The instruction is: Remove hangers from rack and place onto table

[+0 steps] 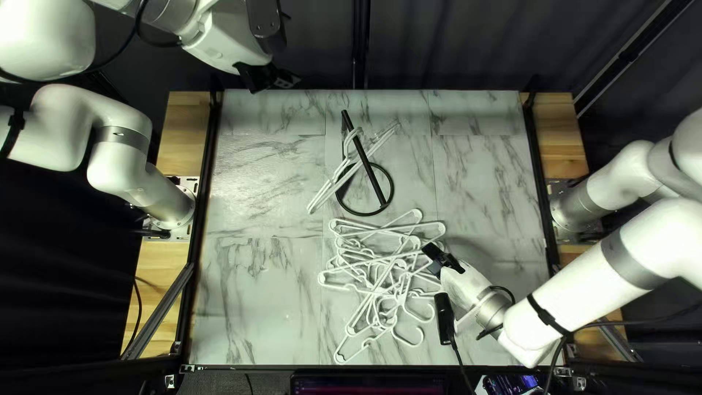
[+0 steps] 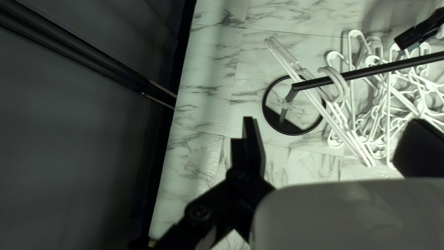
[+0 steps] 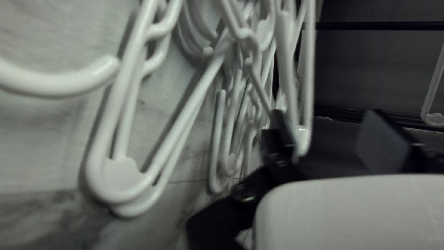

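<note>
A few white plastic hangers (image 2: 343,88) hang on the black, round-based metal rack (image 1: 371,172); a tangled white hanger heap (image 2: 389,111) lies beside it. Left gripper (image 2: 333,122) and right gripper (image 3: 327,115) have fingers apart. Lifting the right gripper could snag the heap, dragging hangers along.

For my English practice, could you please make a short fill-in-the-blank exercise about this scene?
The rack is coloured ____.
The hangers hooked on it are coloured ____.
The gripper nearer the hanger pile is my ____ one.
That pile lies on the ____.

Missing words: black; white; right; table.
</note>
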Controlling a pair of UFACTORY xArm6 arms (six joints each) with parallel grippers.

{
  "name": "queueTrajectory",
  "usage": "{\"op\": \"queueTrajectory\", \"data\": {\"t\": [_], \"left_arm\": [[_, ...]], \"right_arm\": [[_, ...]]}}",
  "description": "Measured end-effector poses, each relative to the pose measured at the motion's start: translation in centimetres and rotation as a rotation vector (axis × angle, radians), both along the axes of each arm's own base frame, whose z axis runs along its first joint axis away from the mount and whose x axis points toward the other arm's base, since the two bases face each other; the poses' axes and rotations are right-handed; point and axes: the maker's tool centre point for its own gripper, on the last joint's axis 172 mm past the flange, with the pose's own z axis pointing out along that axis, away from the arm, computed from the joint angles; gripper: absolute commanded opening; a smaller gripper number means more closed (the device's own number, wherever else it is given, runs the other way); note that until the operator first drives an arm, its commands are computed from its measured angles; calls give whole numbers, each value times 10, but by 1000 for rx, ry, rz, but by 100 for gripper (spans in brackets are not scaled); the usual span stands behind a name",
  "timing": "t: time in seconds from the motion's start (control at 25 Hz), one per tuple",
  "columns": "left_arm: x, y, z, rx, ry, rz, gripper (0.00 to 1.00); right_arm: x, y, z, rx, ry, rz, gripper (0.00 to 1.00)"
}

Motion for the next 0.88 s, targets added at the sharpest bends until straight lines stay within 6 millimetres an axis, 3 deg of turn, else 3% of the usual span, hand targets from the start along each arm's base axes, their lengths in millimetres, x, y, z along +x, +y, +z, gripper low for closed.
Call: {"op": "queueTrajectory", "data": {"t": [0.24,0.52,0.88], "left_arm": [[0,0,0,0,0,0,100],[0,0,0,0,0,0,100],[0,0,0,0,0,0,100]], "right_arm": [[-11,3,19,171,20,18,100],[-23,-9,42,447,-71,25,100],[-33,-49,143,553,-197,-60,100]]}}
